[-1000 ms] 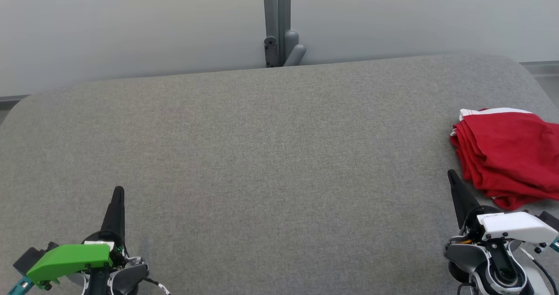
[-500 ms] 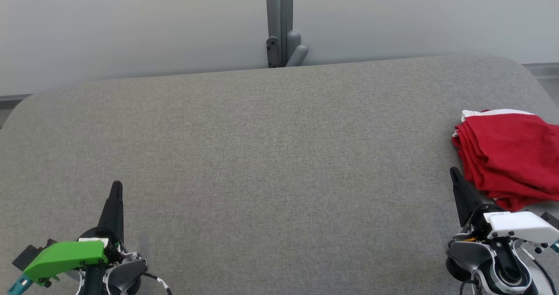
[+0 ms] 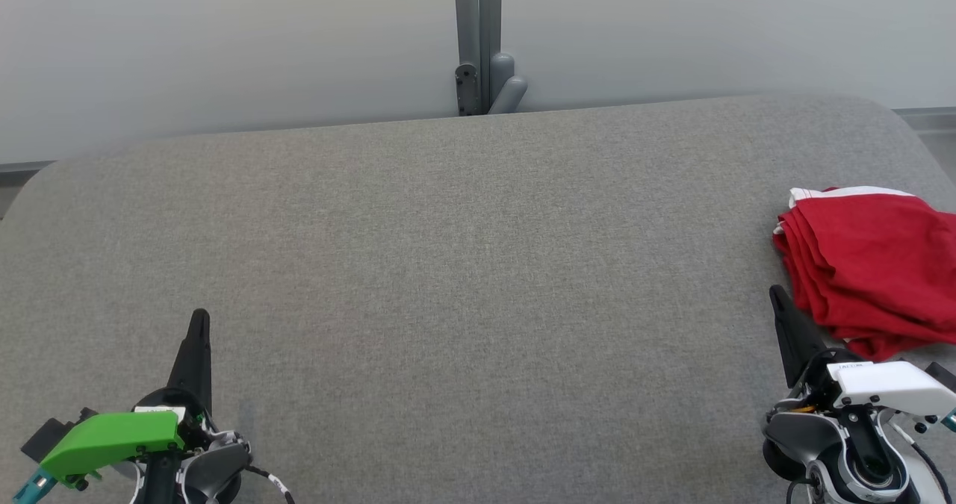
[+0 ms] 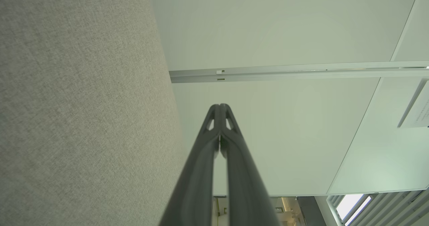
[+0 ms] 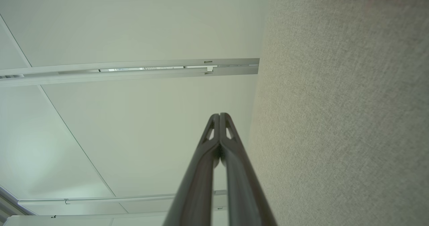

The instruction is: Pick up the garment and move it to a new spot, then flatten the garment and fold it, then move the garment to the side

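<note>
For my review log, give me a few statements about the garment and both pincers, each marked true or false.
1. The red garment lies folded near the right edge of the grey surface. True.
2. The right pincer grips the garment. False: it is shut on nothing, beside the cloth.
3. The left pincer stands open. False: its fingers are pressed together.
4. The garment shows white trim. True.
</note>
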Robot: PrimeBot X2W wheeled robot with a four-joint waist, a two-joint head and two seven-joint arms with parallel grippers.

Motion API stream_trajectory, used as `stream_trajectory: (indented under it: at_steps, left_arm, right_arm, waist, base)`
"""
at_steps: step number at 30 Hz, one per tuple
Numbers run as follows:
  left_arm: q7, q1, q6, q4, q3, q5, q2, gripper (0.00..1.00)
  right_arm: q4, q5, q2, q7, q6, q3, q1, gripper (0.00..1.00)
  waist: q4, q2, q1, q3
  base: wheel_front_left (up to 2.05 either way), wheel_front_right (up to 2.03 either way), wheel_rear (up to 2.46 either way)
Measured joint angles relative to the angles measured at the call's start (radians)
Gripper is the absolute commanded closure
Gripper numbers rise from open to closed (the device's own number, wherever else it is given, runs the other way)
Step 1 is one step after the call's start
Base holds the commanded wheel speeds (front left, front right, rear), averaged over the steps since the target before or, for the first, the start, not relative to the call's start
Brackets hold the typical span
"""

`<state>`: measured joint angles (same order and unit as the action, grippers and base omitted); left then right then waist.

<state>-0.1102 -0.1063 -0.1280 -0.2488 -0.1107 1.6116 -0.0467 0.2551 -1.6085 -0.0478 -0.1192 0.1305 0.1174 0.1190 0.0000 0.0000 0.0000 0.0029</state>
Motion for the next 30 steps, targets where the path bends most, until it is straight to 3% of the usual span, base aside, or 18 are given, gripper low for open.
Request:
stream_trajectory:
  at_steps: [30]
  left_arm:
    - [0.0, 0.0, 0.0, 0.0, 0.0, 0.0, 0.0, 1.0]
  right_arm:
    - [0.0, 0.0, 0.0, 0.0, 0.0, 0.0, 0.0, 1.0]
  waist:
    - [0.0, 0.0, 0.0, 0.0]
  base:
    - [0.0, 0.0, 0.0]
